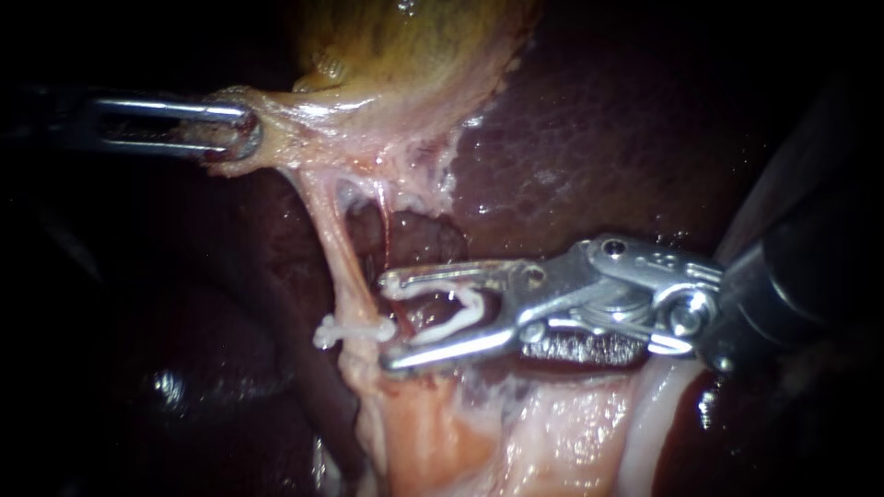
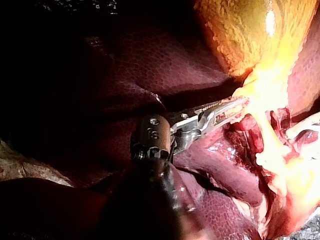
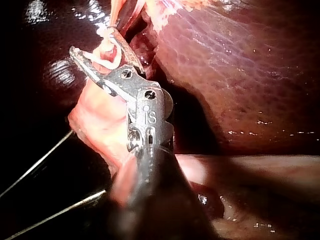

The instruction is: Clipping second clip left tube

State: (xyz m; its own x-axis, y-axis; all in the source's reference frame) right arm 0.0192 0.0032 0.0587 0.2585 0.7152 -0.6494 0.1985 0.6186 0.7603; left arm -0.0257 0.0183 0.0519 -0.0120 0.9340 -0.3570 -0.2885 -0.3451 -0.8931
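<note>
right instrument (image 1: 388, 318) — jaws cradle clip (image 1: 468, 305) | left instrument (image 1: 243, 131) grips gallbladder (image 1: 405, 55)

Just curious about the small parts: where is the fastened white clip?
Endoscope view, left of centre: the white clip sits across the pale tube, beside the right instrument, which carries a spare clip.

We were at a surgical bench. A dark red liver (image 1: 645, 120) and a yellow-green gallbladder (image 1: 414, 46) lay wet under a close light, black all round. Two thin metal instruments reached in: the left instrument (image 1: 241, 129) gripped the gallbladder, the right instrument (image 1: 387, 318) carried a white clip (image 1: 468, 308) between its jaws.
</note>
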